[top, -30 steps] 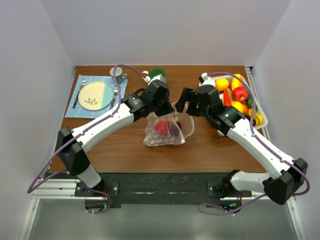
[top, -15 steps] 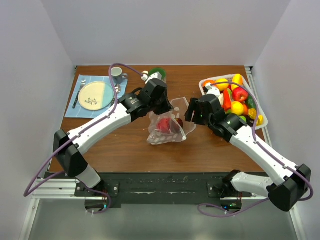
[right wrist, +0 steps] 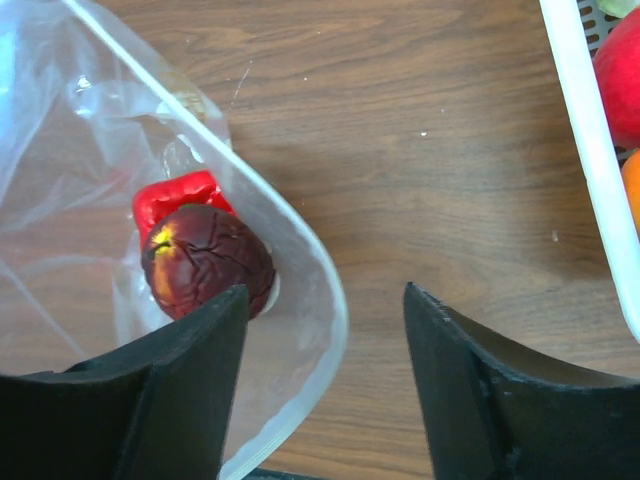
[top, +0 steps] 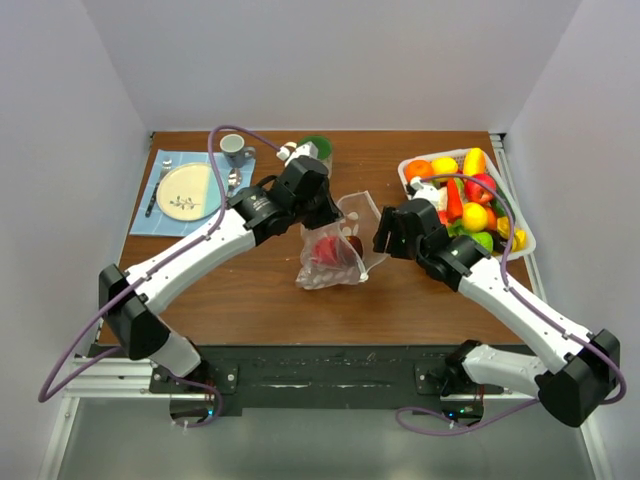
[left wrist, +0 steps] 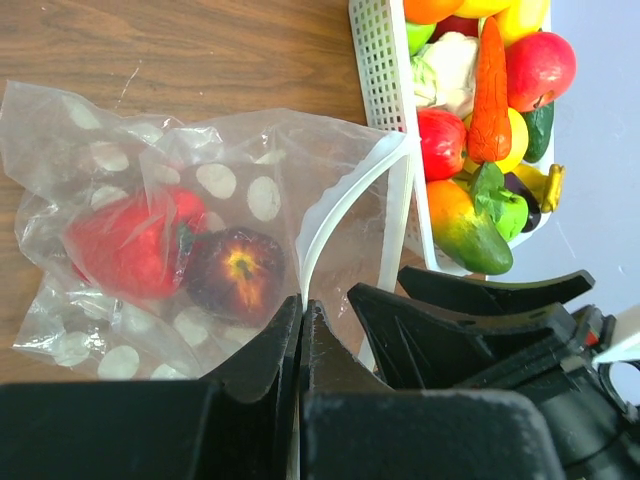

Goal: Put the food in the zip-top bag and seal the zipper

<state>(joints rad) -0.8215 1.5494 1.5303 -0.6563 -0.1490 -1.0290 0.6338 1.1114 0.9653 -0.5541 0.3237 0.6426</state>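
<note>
- The zip-top bag [top: 335, 252] is laid in the middle of the table [top: 250, 300], between the two arms.
- Its long way is run from the near left to the far right.
- The closed bottom is pointed at the near left. The open mouth is pointed at the far right, toward the white basket [left wrist: 385, 60].
- The mouth is lifted off the table and held open wide.
- The zipper [left wrist: 340, 215] is seen as a thin white strip along the mouth edge. It is not pressed shut.
- Two toys are kept inside the bag: a red toy [left wrist: 130, 245] and a dark red fruit [left wrist: 235, 272]. They are touching, down near the bottom.
- The basket is filled with more toy food, such as an orange carrot [left wrist: 490, 90] and a red apple [left wrist: 540, 65].
- The left gripper [left wrist: 302, 305] is closed tight, and the zipper strip is pinched between its fingers.
- The right gripper [right wrist: 325, 290] is spread wide, and nothing is held by it. The bag's rim is seen in the gap between its fingers.
- A plate [top: 187, 190] and a cup [top: 232, 146] are set at the far left, well apart from the bag.
</note>
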